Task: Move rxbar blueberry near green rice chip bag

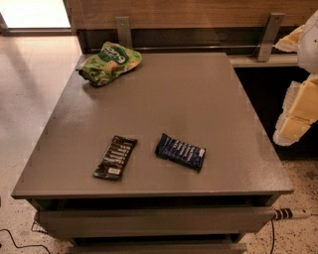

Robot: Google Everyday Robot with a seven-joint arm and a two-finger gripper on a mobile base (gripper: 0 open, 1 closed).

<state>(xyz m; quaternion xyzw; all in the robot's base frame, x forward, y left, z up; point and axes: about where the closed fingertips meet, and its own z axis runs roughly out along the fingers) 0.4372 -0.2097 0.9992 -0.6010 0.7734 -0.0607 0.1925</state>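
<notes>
The hand [299,116], at the right edge beside the bench [198,99], shows pale and warm against a dark recess. Across the bench from the hand, a doorway [35,12] glares white and lays a soft sheen on the bench top. The drawer [149,221] below lies in shadow.

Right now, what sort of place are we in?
Probably an office break area: green rice chip bag, rxbar blueberry and a black bar on a grey drawer cabinet, wood-fronted counter behind. The gripper hangs beyond the cabinet's right edge.
</notes>
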